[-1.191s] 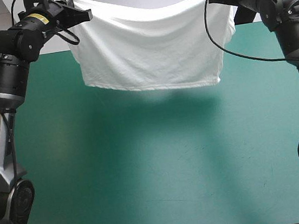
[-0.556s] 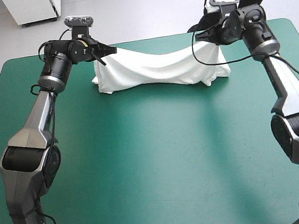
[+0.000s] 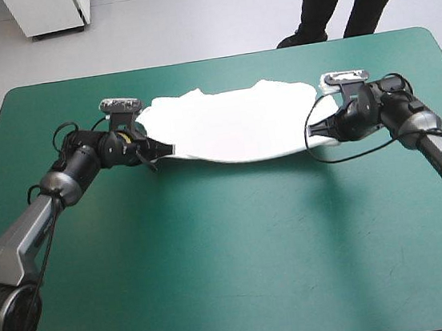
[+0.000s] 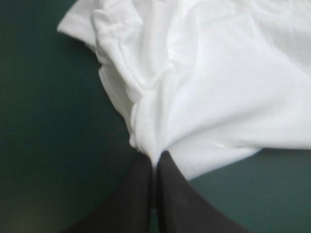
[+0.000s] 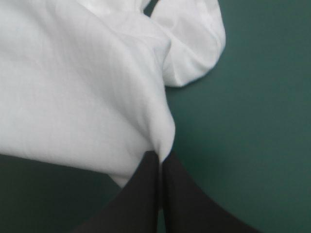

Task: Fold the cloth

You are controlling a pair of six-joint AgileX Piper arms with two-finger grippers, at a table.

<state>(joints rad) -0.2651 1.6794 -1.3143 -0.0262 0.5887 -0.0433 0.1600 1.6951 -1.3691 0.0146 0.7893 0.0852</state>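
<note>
On the far half of the teal-green surface (image 3: 233, 261), the T-shirt (image 3: 232, 124) lies spread low between the two arms. The high view gives most of its outline. Only the wrist views show the left gripper (image 4: 155, 159) and right gripper (image 5: 160, 156) each pinched tight on a gathered corner of cloth.

Soft, even light falls from overhead in the high view, and the teal-green cover (image 3: 233, 261) is evenly bright with no hard glare. The T-shirt (image 3: 232, 124) shines almost pure white, its folds barely shaded. It casts a narrow, soft shadow on the cover along its edge toward 6 o'clock. In both wrist views the cover lies dim, the T-shirt stays bright with gentle grey creases, and the black fingers (image 4: 136, 199) show flat and dark, without highlights.
</note>
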